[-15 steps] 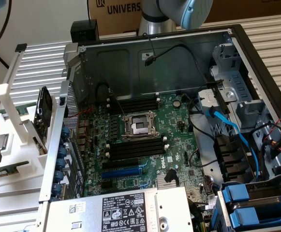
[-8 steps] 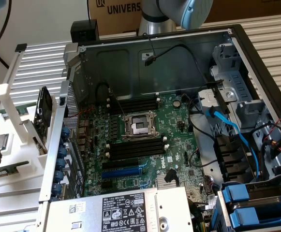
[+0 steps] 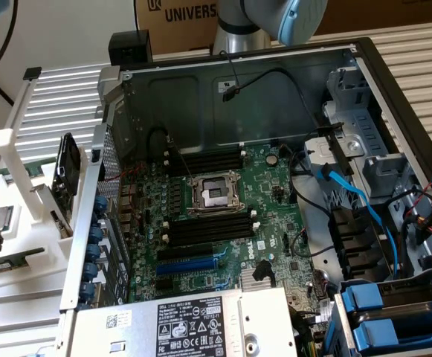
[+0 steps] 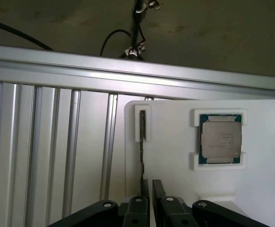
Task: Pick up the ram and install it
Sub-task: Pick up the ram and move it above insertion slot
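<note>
The ram (image 4: 142, 142) stands on its edge in a slot of the white holder (image 4: 175, 161), so I see it as a thin dark strip. My gripper (image 4: 150, 191) is right at the near end of this strip. Its two black fingers (image 4: 159, 198) stand a narrow gap apart, and the strip runs in behind the other finger. I cannot tell whether a finger touches it. In the exterior view the open computer case shows the green motherboard (image 3: 223, 223), with long black memory slots (image 3: 208, 227) on both sides of the processor socket (image 3: 214, 195).
A square silver processor chip (image 4: 221, 139) sits in the holder beside the ram. Ribbed aluminium rails (image 4: 47, 151) border the holder. The white holder (image 3: 15, 186) stands at the exterior view's left of the case. Cables (image 3: 349, 193) and blue drive bays (image 3: 394, 320) crowd the case's right.
</note>
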Controlling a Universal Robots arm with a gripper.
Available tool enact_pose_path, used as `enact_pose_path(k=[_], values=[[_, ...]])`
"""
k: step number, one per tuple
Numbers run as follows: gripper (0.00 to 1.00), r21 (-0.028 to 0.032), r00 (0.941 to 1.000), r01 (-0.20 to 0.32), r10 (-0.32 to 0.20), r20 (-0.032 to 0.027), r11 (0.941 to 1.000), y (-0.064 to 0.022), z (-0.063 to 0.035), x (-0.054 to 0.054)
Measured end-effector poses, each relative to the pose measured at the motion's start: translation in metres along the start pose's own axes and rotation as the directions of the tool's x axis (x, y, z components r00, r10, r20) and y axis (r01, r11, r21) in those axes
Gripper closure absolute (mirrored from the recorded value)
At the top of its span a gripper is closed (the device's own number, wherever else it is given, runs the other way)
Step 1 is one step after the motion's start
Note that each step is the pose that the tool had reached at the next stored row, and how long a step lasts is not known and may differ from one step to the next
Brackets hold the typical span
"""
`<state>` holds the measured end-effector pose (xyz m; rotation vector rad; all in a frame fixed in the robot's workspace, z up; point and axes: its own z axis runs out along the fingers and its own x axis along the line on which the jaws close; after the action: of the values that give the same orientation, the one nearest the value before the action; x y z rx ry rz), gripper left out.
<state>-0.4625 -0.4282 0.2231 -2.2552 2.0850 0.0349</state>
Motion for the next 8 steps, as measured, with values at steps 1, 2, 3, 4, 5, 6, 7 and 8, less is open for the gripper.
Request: enact_pose_path(k=[1,2,3,4,5,6,7,8], values=[[0.82,0.0000,1.0000,0.000,0.000,0.0000,1.0000,0.0000,0.0000,0.0000],[0.82,0.0000,1.0000,0.000,0.000,0.0000,1.0000,0.0000,0.0000,0.0000],[0.82,0.0000,1.0000,0.000,0.000,0.0000,1.0000,0.0000,0.0000,0.0000],[0.82,0.0000,1.0000,0.000,0.000,0.0000,1.0000,0.0000,0.0000,0.0000],[0.82,0.0001,1.0000,0.000,0.000,0.0000,1.0000,0.0000,0.0000,0.0000],[0.80,0.0000,1.0000,0.000,0.000,0.0000,1.0000,0.0000,0.0000,0.0000],[0.80,0.0000,1.0000,0.000,0.000,0.0000,1.0000,0.0000,0.0000,0.0000],[0.74,0.0000,1.0000,0.000,0.000,0.0000,1.0000,0.0000,0.0000,0.0000]])
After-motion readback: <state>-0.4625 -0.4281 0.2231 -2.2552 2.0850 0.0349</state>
